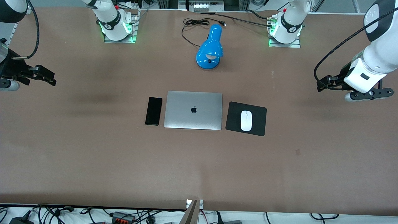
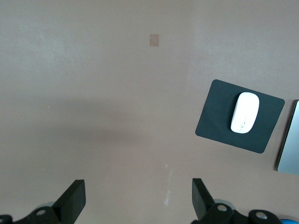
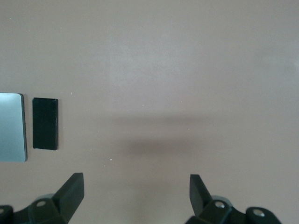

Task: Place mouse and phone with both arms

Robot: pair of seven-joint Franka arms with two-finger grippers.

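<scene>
The white mouse [image 1: 246,120] lies on a black mouse pad [image 1: 233,116] beside the closed silver laptop [image 1: 205,102], toward the left arm's end. The black phone [image 1: 154,111] lies flat beside the laptop, toward the right arm's end. My left gripper [image 1: 321,84] is open and empty over bare table at its own end. In the left wrist view the gripper [image 2: 138,193] is well away from the mouse [image 2: 244,119]. My right gripper [image 1: 49,79] is open and empty over bare table at its end. In the right wrist view the gripper [image 3: 136,186] is apart from the phone [image 3: 45,123].
A blue desk lamp [image 1: 210,48] with a black cable [image 1: 192,23] stands farther from the front camera than the laptop, between the two arm bases. The brown table [image 1: 93,161] stretches wide nearer the front camera.
</scene>
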